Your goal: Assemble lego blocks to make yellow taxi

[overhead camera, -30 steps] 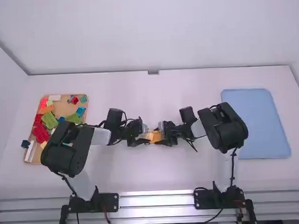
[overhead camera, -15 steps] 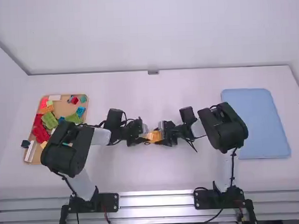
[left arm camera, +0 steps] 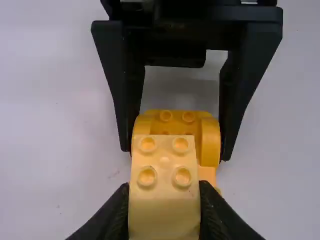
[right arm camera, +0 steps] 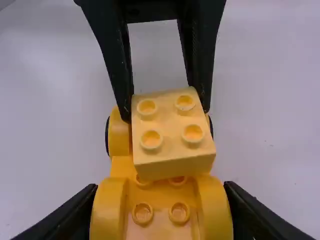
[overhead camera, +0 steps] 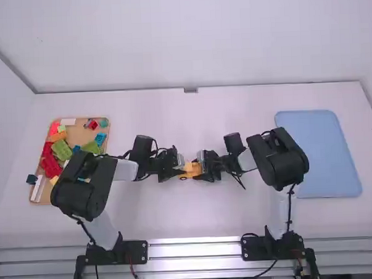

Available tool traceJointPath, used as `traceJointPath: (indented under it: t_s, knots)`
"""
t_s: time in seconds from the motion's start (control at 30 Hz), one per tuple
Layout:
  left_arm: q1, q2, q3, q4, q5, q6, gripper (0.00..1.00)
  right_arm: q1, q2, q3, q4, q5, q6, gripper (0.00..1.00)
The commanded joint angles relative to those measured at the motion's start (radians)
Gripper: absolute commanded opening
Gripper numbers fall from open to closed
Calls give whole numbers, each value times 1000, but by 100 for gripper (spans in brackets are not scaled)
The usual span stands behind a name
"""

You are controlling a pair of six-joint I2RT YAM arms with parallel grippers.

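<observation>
Left tool (left arm camera: pixel 164 200) grips the pale yellow four-stud block (right arm camera: pixel 167 119) from nine o'clock, right tool (right arm camera: pixel 161 190) clasping the yellow wheeled chassis (left arm camera: pixel 176 125) at three, mid-table (overhead camera: pixel 177 217)! Block looks skewed: square it up, brace that chassis, press straight down!

A pale four-stud block (right arm camera: pixel 173 131) overlies the yellow chassis (right arm camera: pixel 161 202).

Passage available: along the white worktop's (overhead camera: pixel 246 106) far edge, and inward from mid near edge. At centre, the black 2-finger left gripper (overhead camera: pixel 182 172) and black 2-finger right gripper (overhead camera: pixel 201 170) obstruct, with studded yellow plastic blocks (right arm camera: pixel 172 127) between. White-and-black left arm (overhead camera: pixel 83 184) overhangs the brown rectangular tray (overhead camera: pixel 45 194), left edge; white-and-black right arm (overhead camera: pixel 279 160) overlaps the flat pale-blue panel (overhead camera: pixel 325 155), right edge.
</observation>
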Motion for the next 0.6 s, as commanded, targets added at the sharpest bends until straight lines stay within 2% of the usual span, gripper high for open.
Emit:
traceJointPath:
  t_s: [0.0,0.3,0.57]
  knots:
    - [4,-4,-21,-16,-8,-4,29,-1,15,-6,-12,42,18,63]
    - [5,-18,-5,-69,-47,-4,28,-1,15,-6,-12,43,18,63]
    - [38,-32,-5,-109,-48,-3,22,-1,15,-6,-12,46,18,63]
